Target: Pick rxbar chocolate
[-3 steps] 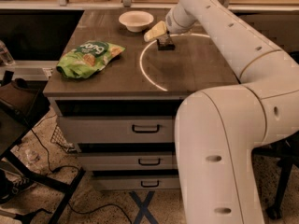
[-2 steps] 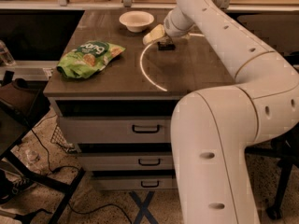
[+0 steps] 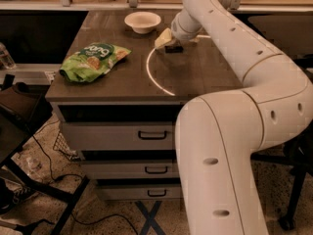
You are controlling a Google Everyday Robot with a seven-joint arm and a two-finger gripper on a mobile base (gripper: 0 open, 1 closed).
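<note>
Rxbar chocolate (image 3: 174, 49) on a dark cabinet top (image 3: 112, 84), gripper (image 3: 166, 39) at it but not yet holding it, whether it's closing untellable.
White bowl (image 3: 142, 21) just behind; green chip bag (image 3: 93, 60) left.

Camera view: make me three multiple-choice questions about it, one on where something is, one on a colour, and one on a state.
1. Where is the gripper?
A. At the small flat dark-wrapped snack bar on the brown cabinet top
B. Beneath the cabinet top
C. Beyond its left edge

2. What colour is the crinkled chip bag?
A. Red
B. Green
C. Blue

3. How does the round white bowl sit?
A. Upside down
B. On its side
C. Upright

Answers:
1 A: the gripper meets the bar just right of the bowl.
2 B: the bag's wrapper is plainly green.
3 C: the bowl's opening faces up.
</note>
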